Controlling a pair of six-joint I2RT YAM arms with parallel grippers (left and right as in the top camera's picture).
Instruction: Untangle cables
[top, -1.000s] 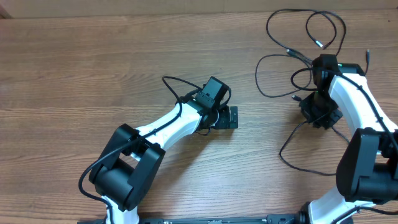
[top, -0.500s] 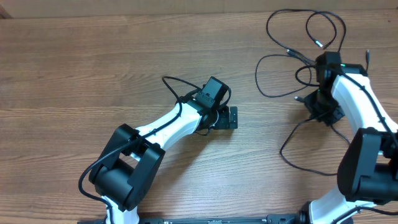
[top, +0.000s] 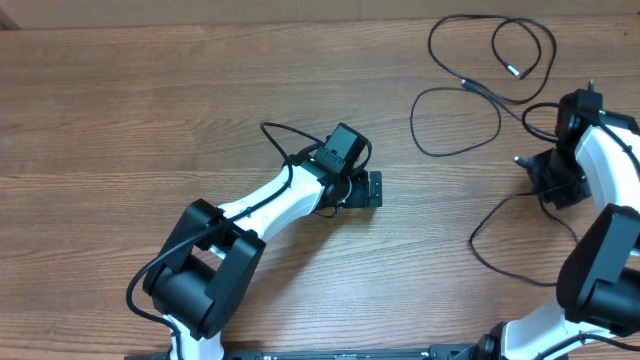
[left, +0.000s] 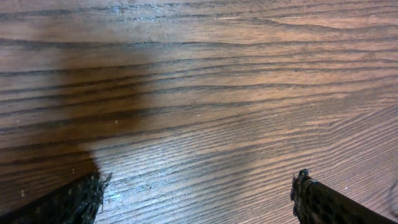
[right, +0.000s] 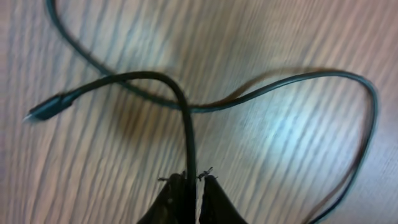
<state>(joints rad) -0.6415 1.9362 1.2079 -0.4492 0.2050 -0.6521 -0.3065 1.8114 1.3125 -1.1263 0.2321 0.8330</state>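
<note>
Thin black cables lie at the table's far right. One cable (top: 466, 84) forms loops near the back edge, well away from my right arm. My right gripper (top: 545, 180) is shut on a second cable (top: 473, 238) that trails toward the front. In the right wrist view the jaws (right: 191, 182) pinch this cable (right: 186, 124), which arcs left to its plug end (right: 45, 111). Another cable stretch (right: 292, 83) crosses beneath it. My left gripper (top: 372, 188) hovers mid-table, open, with only bare wood between its fingers (left: 78, 200).
The wooden table (top: 150, 110) stretches left and back. My left arm (top: 270, 205) reaches diagonally over the middle, with its own thicker wire looping beside it. The right arm (top: 610, 170) stands along the right edge.
My right gripper has moved right with the cable pinched in it, drawing it away from the looped cable near the back. The left arm has not moved.
</note>
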